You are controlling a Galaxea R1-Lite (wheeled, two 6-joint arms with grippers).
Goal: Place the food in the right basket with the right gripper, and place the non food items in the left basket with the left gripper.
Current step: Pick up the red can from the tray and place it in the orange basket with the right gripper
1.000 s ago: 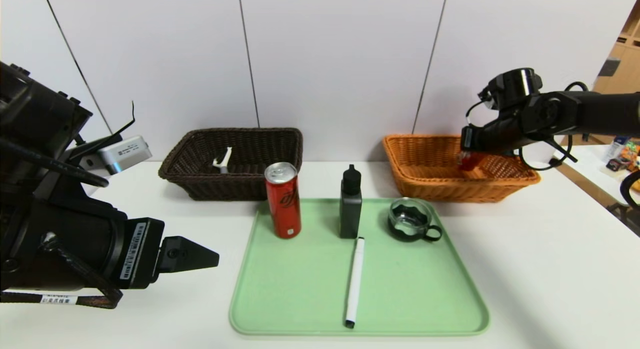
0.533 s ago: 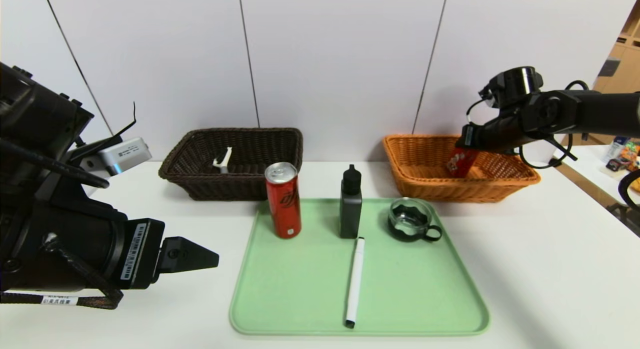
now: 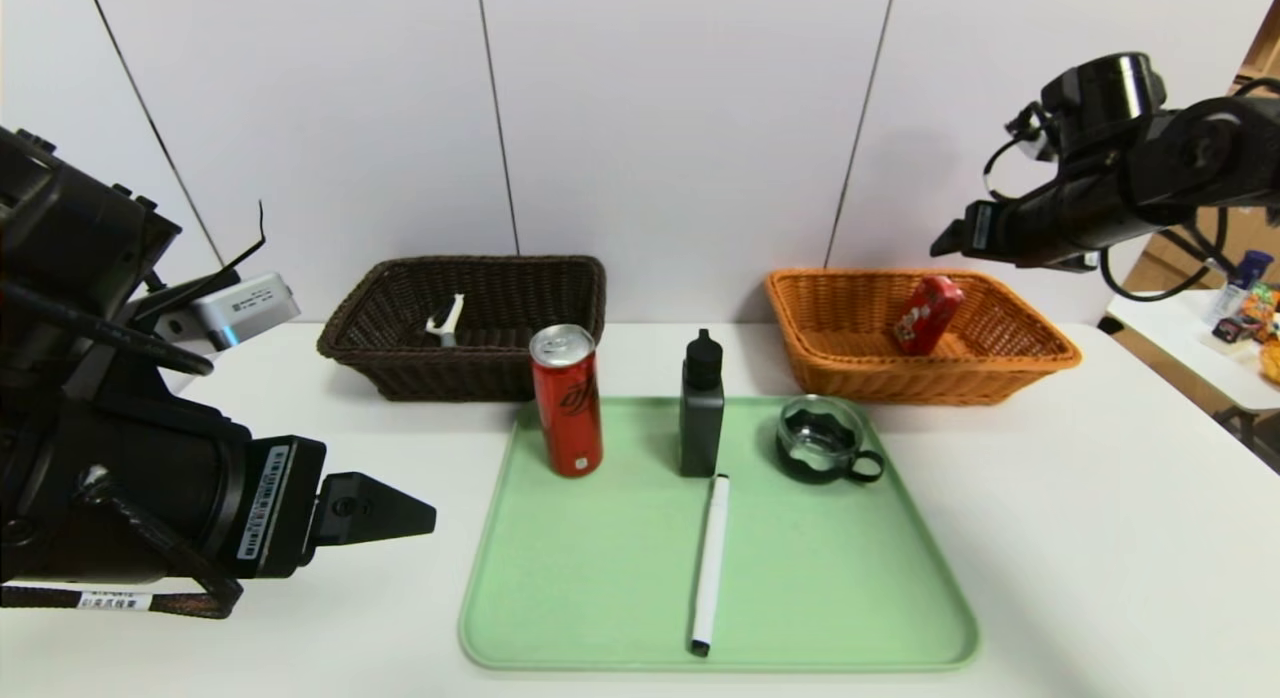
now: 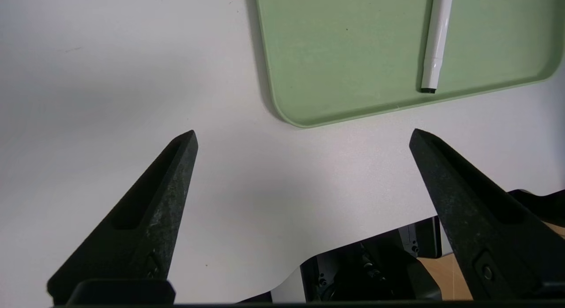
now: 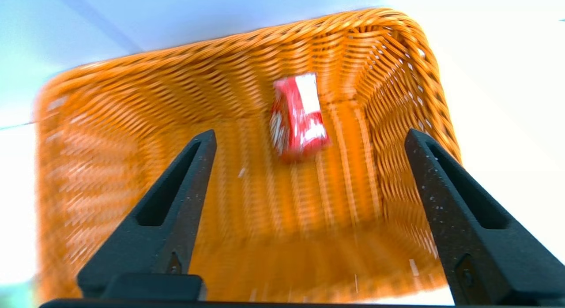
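The small red carton [image 3: 928, 314] leans inside the orange basket [image 3: 850, 373]; it also shows in the right wrist view [image 5: 298, 116] within that basket [image 5: 110, 122]. My right gripper [image 3: 945, 244] [image 5: 309, 136] is open and empty, raised above the basket. The red can [image 3: 566, 399], black bottle [image 3: 702, 406], glass cup in its black holder [image 3: 822, 440] and white marker [image 3: 710, 562] [image 4: 436, 39] are on the green tray [image 3: 600, 598]. The white peeler [image 3: 446, 319] lies in the dark brown basket [image 3: 400, 363]. My left gripper [image 3: 425, 519] [image 4: 302, 138] is open and empty, left of the tray.
The green tray's near left corner [image 4: 309, 100] shows in the left wrist view, with the table's front edge [image 4: 265, 277] close below the gripper. A side table with small items [image 3: 1240, 318] stands at the far right. White wall panels stand behind the baskets.
My right gripper let go of the red carton, which now rests in the orange basket. The gripper then rose up and to the right. The left arm has not moved.
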